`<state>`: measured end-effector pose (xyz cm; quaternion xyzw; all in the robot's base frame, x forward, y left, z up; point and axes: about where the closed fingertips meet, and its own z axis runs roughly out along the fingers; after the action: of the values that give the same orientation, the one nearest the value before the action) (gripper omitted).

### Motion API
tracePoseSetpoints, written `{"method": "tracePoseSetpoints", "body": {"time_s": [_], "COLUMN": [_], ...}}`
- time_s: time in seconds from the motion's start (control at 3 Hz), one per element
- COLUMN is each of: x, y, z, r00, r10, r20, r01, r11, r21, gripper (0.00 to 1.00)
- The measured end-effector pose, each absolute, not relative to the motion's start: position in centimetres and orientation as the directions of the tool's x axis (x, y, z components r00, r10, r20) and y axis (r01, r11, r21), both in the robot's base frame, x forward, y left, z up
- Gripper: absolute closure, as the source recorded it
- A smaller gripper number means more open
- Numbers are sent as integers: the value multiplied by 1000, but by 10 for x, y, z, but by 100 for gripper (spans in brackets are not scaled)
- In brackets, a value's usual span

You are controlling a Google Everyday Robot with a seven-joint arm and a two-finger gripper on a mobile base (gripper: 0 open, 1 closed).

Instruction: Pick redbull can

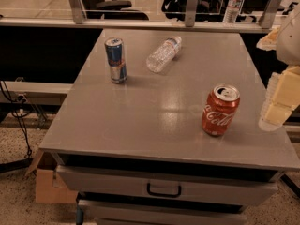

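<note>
The redbull can (pixel 116 60), slim, blue and silver, stands upright at the far left of the grey table top (pixel 140 121). My gripper (pixel 277 108), pale yellow and white, hangs at the right edge of the view, over the table's right side. It is far to the right of the redbull can and holds nothing that I can see. The gripper is closest to the red Coca-Cola can.
The red Coca-Cola can (pixel 220 109) stands at the front right. A clear water bottle (pixel 164 54) lies on its side at the back middle. A second bottle (pixel 233 4) stands behind the rail. Drawers (pixel 164 190) are below, with a cardboard box (pixel 54 184) on the floor at the left.
</note>
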<state>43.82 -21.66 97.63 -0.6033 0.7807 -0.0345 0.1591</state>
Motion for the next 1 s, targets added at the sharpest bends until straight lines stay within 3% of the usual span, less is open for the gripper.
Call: {"method": "tracePoseSetpoints", "body": {"time_s": [0.67, 1.0], "x": [442, 463], "y": [-211, -190], "z": [981, 987], "r00": [-216, -222], "r10": [-948, -915], "r20": [-233, -336], "r01": [-922, -896], "r11": [277, 327], "r21": [-271, -299], "gripper": [0, 0]}}
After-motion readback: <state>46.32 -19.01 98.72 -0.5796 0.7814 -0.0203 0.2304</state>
